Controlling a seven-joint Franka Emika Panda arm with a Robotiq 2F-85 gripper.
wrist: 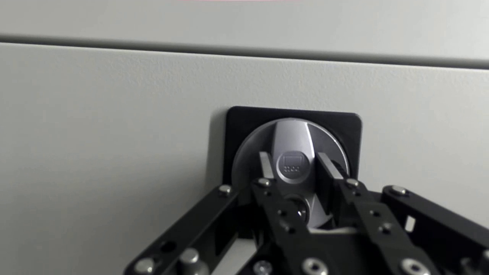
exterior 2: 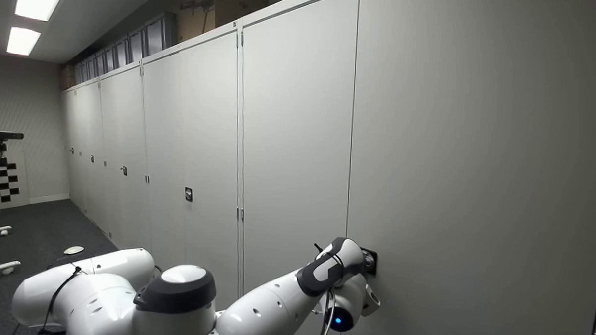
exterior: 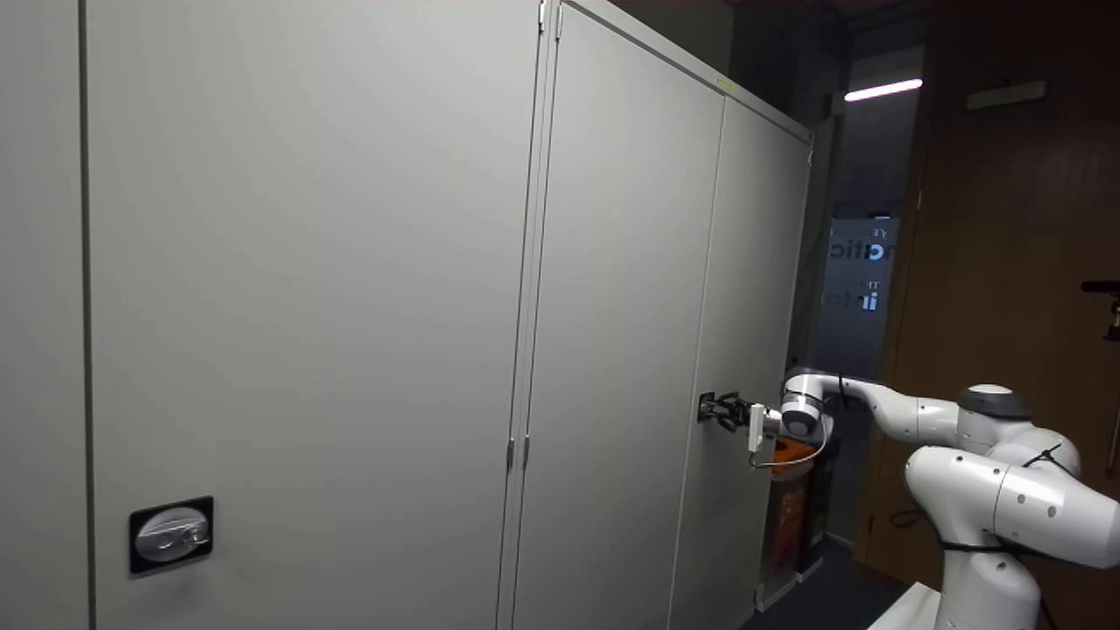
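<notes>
The claw (wrist: 297, 165) grips the handle (wrist: 292, 172) across its raised ridge (wrist: 292, 135). The handle looks stiff and sturdy, probably slick; the ridge's flanks seem the best hold.

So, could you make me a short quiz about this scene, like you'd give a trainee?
1. What is the gripper closed on?
2. True or false: the robot arm is mostly white.
3. In the wrist view, the dark gap between the cabinet doors runs:
A) below the gripper
B) above the gripper
C) straight across the gripper

Key:
1. The silver handle on its black plate.
2. True.
3. B.
</notes>
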